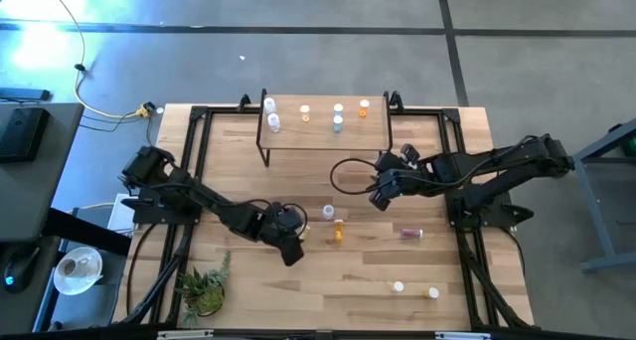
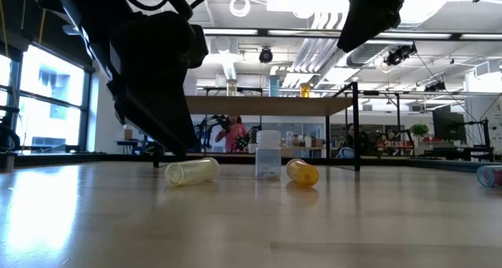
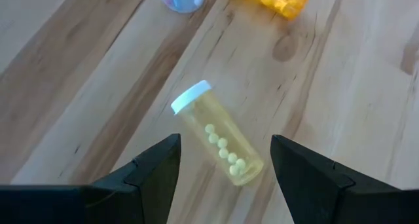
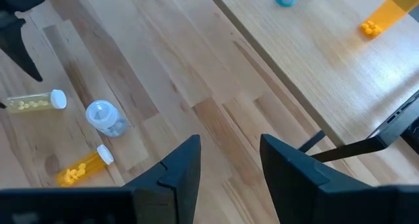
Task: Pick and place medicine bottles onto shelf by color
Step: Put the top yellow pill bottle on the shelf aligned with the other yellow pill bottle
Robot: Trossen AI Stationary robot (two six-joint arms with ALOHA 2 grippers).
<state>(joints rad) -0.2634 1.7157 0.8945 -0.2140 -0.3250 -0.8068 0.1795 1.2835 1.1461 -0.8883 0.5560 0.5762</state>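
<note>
Pale yellow bottle (image 3: pixel 217 142) lies on its side on the desk (image 1: pixel 437 270), white cap on, pills visible, right in front of the left end effector (image 3: pixel 224 175); fingers spread wide on either side of it, not touching. Just beyond: an upright clear bottle (image 2: pixel 268 153) and an amber-orange bottle (image 2: pixel 302 172) on its side. Shelf (image 1: pixel 378 131) at the desk's far edge carries six bottles: whites, bluish, amber. Right end effector (image 4: pixel 230 168) hovers in front of the shelf's right end, fingers apart, holding nothing. Reddish bottle (image 1: pixel 411 233) lies further right; two more (image 1: pixel 415 289) sit near the front edge. Potted plant (image 1: pixel 204 288) at front left.
</note>
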